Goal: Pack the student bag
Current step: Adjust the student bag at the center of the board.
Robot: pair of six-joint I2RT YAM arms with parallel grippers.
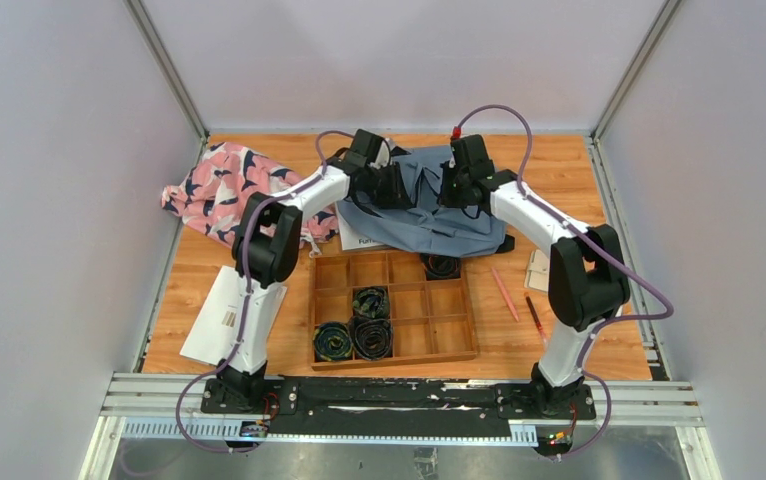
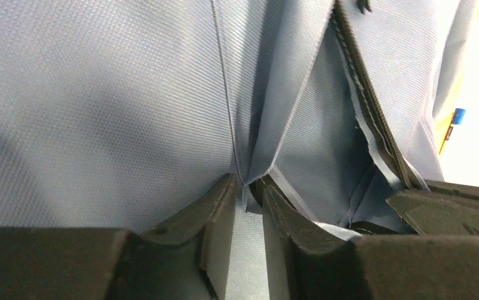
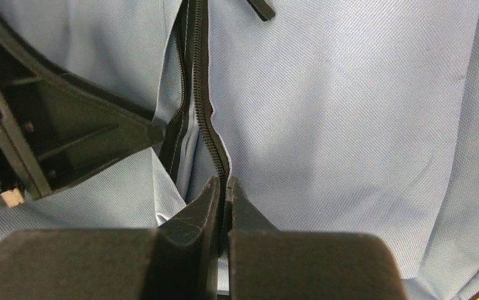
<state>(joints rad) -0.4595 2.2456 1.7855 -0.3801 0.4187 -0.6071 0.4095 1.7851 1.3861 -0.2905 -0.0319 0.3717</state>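
Note:
The slate-blue student bag [image 1: 429,218] lies at the back middle of the table, its front edge over the wooden tray's far rim. Both arms reach onto its top and face each other. My right gripper [image 1: 446,190] [image 3: 223,181] is shut on the bag's dark zipper edge [image 3: 204,119], beside a gaping opening. My left gripper [image 1: 406,187] [image 2: 249,184] has its jaws a narrow gap apart, and a fold of the bag's fabric [image 2: 99,94] comes down between the tips without being pinched. The right gripper's black body [image 2: 449,209] shows at the left wrist view's lower right.
A wooden tray [image 1: 395,362] with dark rolled items [image 1: 369,325] stands in front of the bag. A pink patterned cloth [image 1: 224,185] lies back left, a white booklet [image 1: 221,315] front left. Two pens [image 1: 506,293] [image 1: 536,318] and small cards [image 1: 537,268] lie on the right.

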